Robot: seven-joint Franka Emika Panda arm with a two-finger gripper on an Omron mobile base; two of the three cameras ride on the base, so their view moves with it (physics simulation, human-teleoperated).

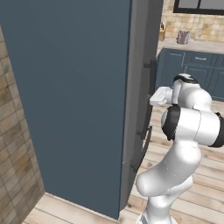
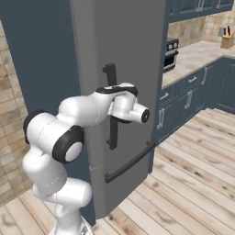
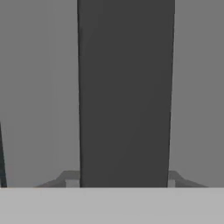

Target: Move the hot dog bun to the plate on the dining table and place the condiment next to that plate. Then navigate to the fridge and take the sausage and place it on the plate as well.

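One smooth grey metallic fridge [image 2: 124,69] stands at twelve o'clock; its dark, straight bar handle [image 3: 124,92] runs between the gripper [image 3: 124,181] fingers, which look clenched around it.

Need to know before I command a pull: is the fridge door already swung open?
No. In the right base view the fridge door sits flush and closed, with the gripper at its dark vertical handle.
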